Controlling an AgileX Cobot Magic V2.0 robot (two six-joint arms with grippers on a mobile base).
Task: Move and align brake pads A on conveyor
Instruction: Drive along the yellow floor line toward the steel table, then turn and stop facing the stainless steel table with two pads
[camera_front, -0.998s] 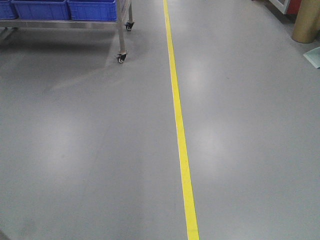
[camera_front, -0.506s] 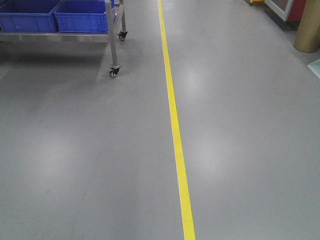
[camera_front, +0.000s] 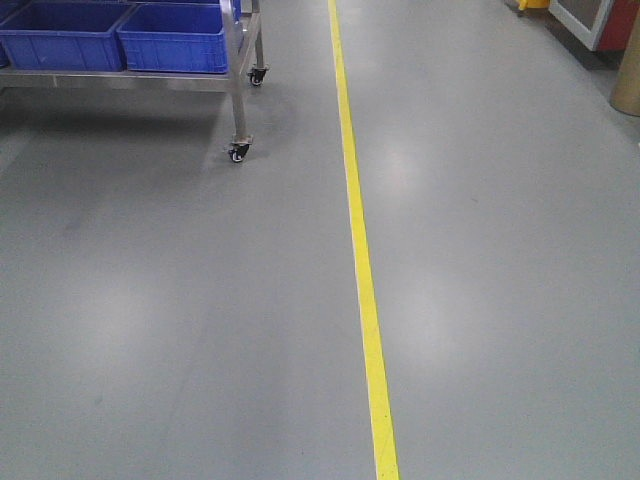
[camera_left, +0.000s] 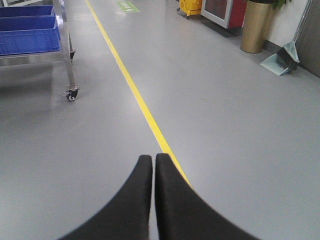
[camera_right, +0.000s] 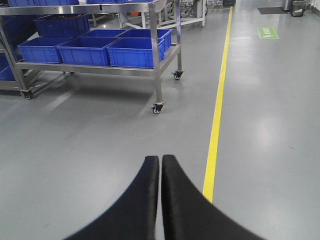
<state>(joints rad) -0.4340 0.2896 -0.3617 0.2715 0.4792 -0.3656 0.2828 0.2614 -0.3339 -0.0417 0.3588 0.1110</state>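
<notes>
Plainly left jaws and right jaws tight together, empty, above grey floor (camera_left: 225, 125)

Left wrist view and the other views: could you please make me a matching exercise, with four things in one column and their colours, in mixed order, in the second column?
Things:
1. floor line
2. bins
3. left gripper
4. tall pot

Colours:
a. blue
b. brass-gold
c. black
d. yellow

Pairs: 1-d; 2-a; 3-c; 4-b.
</notes>
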